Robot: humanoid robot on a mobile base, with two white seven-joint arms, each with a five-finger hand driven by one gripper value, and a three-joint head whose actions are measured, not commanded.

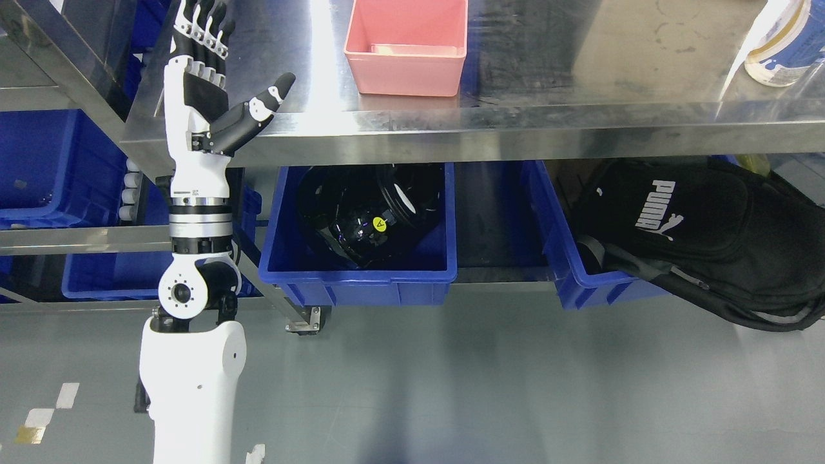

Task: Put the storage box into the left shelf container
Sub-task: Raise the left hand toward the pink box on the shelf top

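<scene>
The left hand point(206, 77) is raised over the left edge of the steel shelf top point(580, 71), fingers straight and spread, thumb out, holding nothing. The pink storage box point(406, 48) sits on that top, well right of the fingers, untouched

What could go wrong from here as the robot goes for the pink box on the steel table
1. The left hand is open, well left of the pink storage box, so a sideways reach could push the box along the smooth steel tabletop rather than grip it.
2. The blue container below sits under the table's edge and already holds a black object, leaving little room.
3. The white bottle at the far right looks out of the way.
</scene>
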